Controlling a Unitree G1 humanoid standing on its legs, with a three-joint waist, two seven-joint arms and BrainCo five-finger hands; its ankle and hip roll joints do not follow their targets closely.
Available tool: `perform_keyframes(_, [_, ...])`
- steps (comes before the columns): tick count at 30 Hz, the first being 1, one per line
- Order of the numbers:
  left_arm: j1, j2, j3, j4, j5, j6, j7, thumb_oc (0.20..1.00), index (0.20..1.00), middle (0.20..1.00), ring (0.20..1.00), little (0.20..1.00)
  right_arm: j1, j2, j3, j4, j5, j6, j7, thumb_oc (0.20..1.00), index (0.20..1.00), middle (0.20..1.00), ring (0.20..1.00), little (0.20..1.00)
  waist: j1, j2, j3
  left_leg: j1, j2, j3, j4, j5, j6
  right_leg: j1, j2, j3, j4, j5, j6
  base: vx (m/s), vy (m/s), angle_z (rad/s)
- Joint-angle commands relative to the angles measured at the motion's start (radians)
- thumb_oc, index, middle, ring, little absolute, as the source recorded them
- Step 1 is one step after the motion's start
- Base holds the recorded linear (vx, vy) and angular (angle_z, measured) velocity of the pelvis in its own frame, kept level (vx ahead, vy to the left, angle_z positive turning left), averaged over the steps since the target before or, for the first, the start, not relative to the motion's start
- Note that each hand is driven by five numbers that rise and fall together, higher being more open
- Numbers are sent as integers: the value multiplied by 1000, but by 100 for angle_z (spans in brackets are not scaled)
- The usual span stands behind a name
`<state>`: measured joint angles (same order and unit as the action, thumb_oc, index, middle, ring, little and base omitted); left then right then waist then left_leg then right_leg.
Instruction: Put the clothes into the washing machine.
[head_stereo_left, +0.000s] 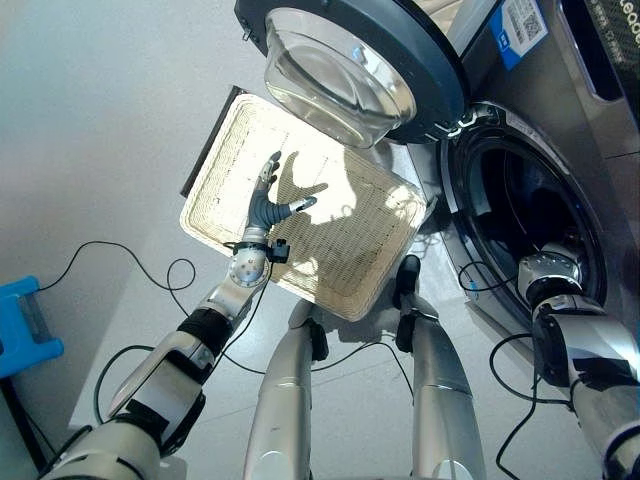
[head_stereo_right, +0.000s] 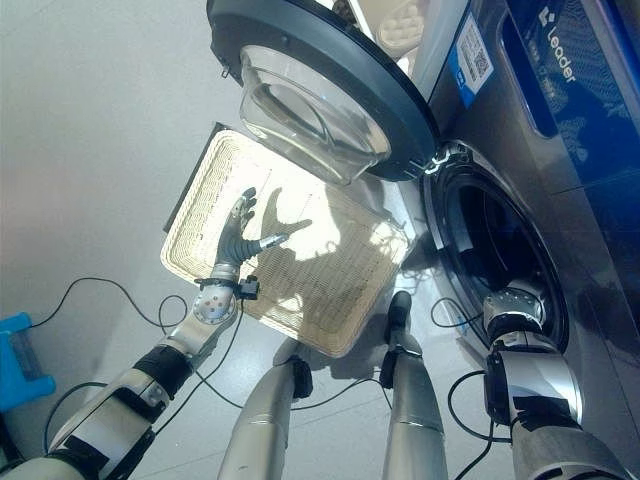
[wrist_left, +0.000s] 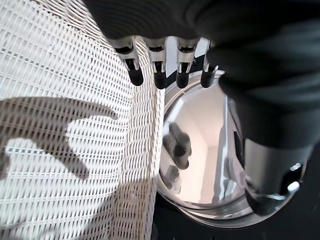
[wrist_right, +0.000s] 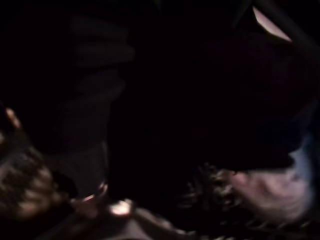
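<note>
A front-loading washing machine (head_stereo_left: 560, 130) stands with its round glass door (head_stereo_left: 350, 70) swung wide open. On the floor in front of it lies a flat white wicker basket (head_stereo_left: 355, 270), and it looks empty of clothes.

The left hand (head_stereo_left: 268, 205) hovers over the basket with its fingers (wrist_left: 159, 77) straight and spread, grasping nothing; the bare weave lies just below the fingertips, and the glass door sits just beyond them.

The right arm reaches through the drum opening (head_stereo_left: 520, 215), and the right hand is hidden in the dark inside. In the right wrist view, patches of pale and dark-patterned material, possibly cloth (wrist_right: 270, 185), show just past where the fingers would be, though the view is too dark to be sure. Whether those fingers are released or clenched cannot be told.

Judging from the empty basket, the clothes are probably already in the drum or being let go there, so the task seems nearly finished.

To do this step well, the right hand should push the load deep, well past the door seal, open fully, and withdraw slowly so no fabric trails over the rim. The left hand should keep clear of the door.
</note>
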<state>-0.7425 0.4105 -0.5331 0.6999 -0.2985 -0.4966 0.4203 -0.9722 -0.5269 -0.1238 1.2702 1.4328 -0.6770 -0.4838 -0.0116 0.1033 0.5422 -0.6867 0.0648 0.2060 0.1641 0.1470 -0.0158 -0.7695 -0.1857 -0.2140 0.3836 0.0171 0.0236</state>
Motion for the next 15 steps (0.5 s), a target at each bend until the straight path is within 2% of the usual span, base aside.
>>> perform_keyframes(1, [-45,-36,-6,24,-5,-46,12,1000,1000,1000,1000,1000,-17,-93,55,-8,-287,70,-233,1000,1000,1000,1000,1000,19,30,-22,-7,-47,29,101,-146,-43,-11,6,-30,47,-1,105,0,0,0])
perform_keyframes(3, [-45,-43,-5,30,-1,-49,10,1000,1000,1000,1000,1000,-29,-93,96,-9,-433,144,-325,1000,1000,1000,1000,1000,22,35,-22,-3,-52,28,103,-154,-42,-7,6,-30,52,-11,107,0,0,0])
perform_keyframes(4, [-46,-43,-4,32,-2,-50,8,1000,1000,1000,1000,1000,-31,-91,112,-11,-454,157,-356,1000,1000,1000,1000,1000,23,37,-22,-2,-53,28,103,-154,-42,-6,6,-29,52,-13,107,0,0,0])
perform_keyframes(6, [-45,-48,-5,30,1,-47,14,1000,1000,1000,1000,1000,-39,-81,159,-17,-614,243,-471,1000,1000,1000,1000,1000,24,40,-22,-7,-54,29,101,-152,-40,-14,8,-28,53,-13,105,0,0,0])
perform_keyframes(8, [-42,-52,-4,29,6,-46,15,1000,1000,1000,1000,1000,-42,-78,183,-17,-743,318,-531,1000,1000,1000,1000,1000,26,42,-22,-8,-55,29,101,-154,-38,-15,7,-29,55,-15,105,0,0,0])
perform_keyframes(9, [-40,-53,-1,29,7,-46,13,1000,1000,1000,1000,1000,-45,-76,222,-27,-884,418,-613,1000,1000,1000,1000,1000,27,45,-22,-13,-56,29,104,-155,-35,-22,8,-28,59,-16,105,0,0,0])
perform_keyframes(11, [-35,-60,-1,30,15,-49,14,1000,1000,1000,1000,1000,-50,-70,259,-35,-983,524,-652,1000,1000,1000,1000,1000,28,48,-22,-20,-56,30,108,-156,-32,-30,9,-26,64,-18,105,0,0,0])
perform_keyframes(12, [-34,-60,0,30,15,-48,13,1000,1000,1000,1000,1000,-50,-69,262,-36,-1007,551,-650,1000,1000,1000,1000,1000,27,48,-22,-21,-56,29,109,-156,-32,-31,9,-25,66,-18,105,0,0,0])
perform_keyframes(13, [-30,-64,1,32,21,-50,10,1000,1000,1000,1000,1000,-50,-64,295,-36,-1056,619,-640,1000,1000,1000,1000,1000,30,50,-22,-22,-56,30,107,-156,-29,-33,9,-26,68,-20,105,0,0,0])
perform_keyframes(14, [-30,-64,1,32,21,-50,10,1000,1000,1000,1000,1000,-50,-64,295,-36,-1056,619,-640,1000,1000,1000,1000,1000,30,50,-22,-22,-56,30,107,-156,-29,-33,9,-26,68,-20,105,0,0,0])
perform_keyframes(15, [-24,-72,8,40,33,-53,6,1000,1000,1000,1000,1000,-50,-54,332,-28,-1167,725,-605,1000,1000,1000,1000,1000,32,50,-22,-22,-55,30,106,-155,-27,-34,10,-28,67,-20,105,0,0,0])
